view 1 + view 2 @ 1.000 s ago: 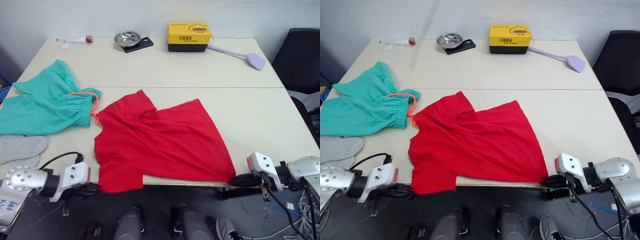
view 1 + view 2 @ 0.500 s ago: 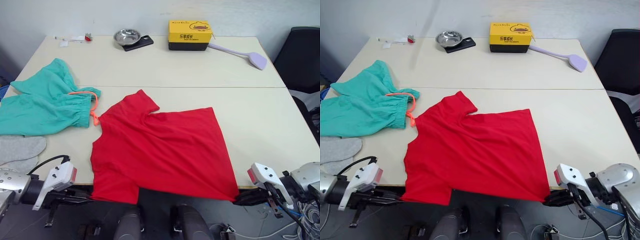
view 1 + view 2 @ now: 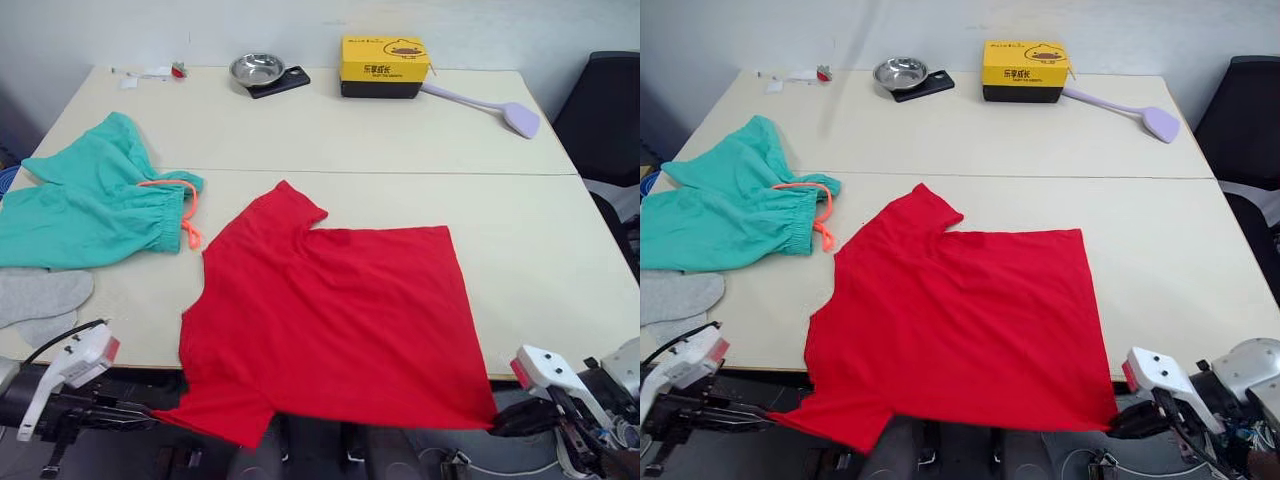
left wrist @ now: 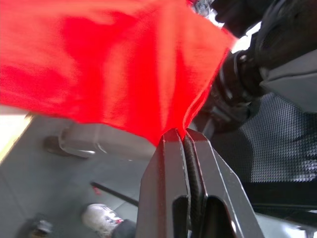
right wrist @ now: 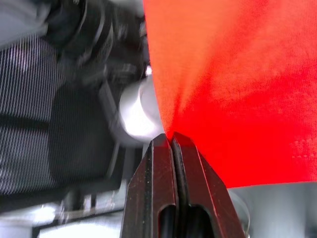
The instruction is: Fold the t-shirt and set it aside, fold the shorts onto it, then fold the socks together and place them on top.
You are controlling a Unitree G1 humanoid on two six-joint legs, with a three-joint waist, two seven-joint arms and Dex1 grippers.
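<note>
The red t-shirt (image 3: 330,310) lies spread flat on the table, its near side hanging off the near edge. My left gripper (image 3: 148,421) is shut on the near sleeve's end past the table edge, and my right gripper (image 3: 492,427) is shut on the hem's near corner. The wrist views show each pair of fingers pinched on red cloth (image 4: 148,74) (image 5: 237,79). The teal shorts (image 3: 95,205) with an orange drawstring lie at the left. Two grey socks (image 3: 40,298) rest at the near left edge.
At the back of the table stand a yellow box (image 3: 384,66), a metal bowl (image 3: 255,70) on a black slab, and a lilac long-handled tool (image 3: 500,108). A black chair (image 3: 605,110) is at the right. Bare tabletop (image 3: 540,250) lies right of the shirt.
Both grippers have pulled the near sleeve and the near hem corner nearer and apart. The shirt has slid nearer and flattened out, with its near side now hanging over the edge.
</note>
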